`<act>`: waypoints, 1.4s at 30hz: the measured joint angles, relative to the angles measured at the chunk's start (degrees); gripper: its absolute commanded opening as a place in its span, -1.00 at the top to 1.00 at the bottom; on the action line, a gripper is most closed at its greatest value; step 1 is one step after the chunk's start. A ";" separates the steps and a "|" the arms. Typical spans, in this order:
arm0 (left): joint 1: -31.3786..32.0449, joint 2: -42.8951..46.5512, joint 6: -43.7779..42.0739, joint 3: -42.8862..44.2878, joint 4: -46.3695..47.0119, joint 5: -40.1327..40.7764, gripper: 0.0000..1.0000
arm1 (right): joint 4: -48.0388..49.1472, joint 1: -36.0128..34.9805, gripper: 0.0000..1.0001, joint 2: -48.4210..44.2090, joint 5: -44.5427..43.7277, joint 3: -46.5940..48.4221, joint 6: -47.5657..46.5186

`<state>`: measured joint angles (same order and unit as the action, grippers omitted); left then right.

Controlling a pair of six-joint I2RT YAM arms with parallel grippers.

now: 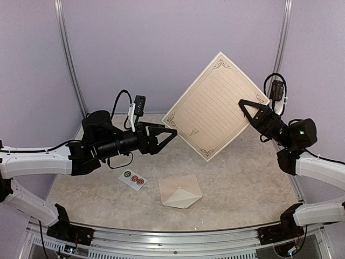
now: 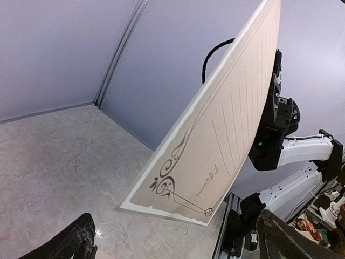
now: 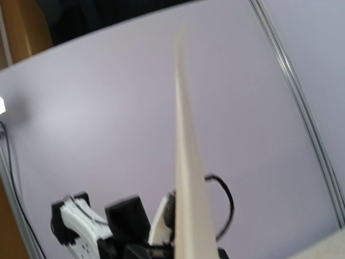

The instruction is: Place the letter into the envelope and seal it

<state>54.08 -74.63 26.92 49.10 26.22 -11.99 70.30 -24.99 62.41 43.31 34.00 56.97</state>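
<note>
The letter (image 1: 215, 105), a cream sheet with a dark ornamental border, hangs tilted in the air above the table's back. My right gripper (image 1: 247, 111) is shut on its right edge. The right wrist view shows the letter edge-on (image 3: 188, 189); my own fingers do not show there. My left gripper (image 1: 168, 139) is open and empty, just left of the letter's lower left edge, not touching. In the left wrist view the letter (image 2: 226, 124) fills the middle, ahead of my spread fingers (image 2: 70, 243). The envelope (image 1: 180, 190) lies flat on the table at front centre, below the letter.
A small white strip of round stickers (image 1: 132, 178) lies on the table left of the envelope. Purple walls with metal posts (image 1: 70, 65) close the back and sides. The right arm (image 2: 275, 135) shows behind the letter in the left wrist view.
</note>
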 measured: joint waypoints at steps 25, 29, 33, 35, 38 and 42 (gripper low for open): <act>3.50 -13.44 14.34 1.07 29.99 -4.22 0.68 | 8.24 -0.13 1.00 1.77 -5.64 -1.40 3.72; 3.50 -13.86 15.13 1.07 30.45 -3.15 1.00 | 2.99 -0.13 1.00 -0.90 -7.58 -2.73 0.04; 3.37 -13.84 15.15 1.07 29.75 -1.95 1.00 | -4.20 -0.20 0.69 -4.63 -9.62 -3.34 -4.74; 3.17 -13.55 14.78 1.07 27.91 -1.73 1.00 | -8.72 -0.39 0.36 -6.95 -11.08 -3.45 -7.39; 2.01 -11.87 12.44 1.07 22.10 -1.73 1.00 | -14.47 -0.39 -0.08 -10.51 -12.48 -3.30 -10.40; 0.55 -7.48 6.60 1.07 12.17 -3.10 1.00 | -25.44 -0.37 -0.44 -13.68 -13.46 -0.87 -15.91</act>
<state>54.63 -82.11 33.52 50.17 38.39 -15.09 44.86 -25.36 48.73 29.85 33.12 41.06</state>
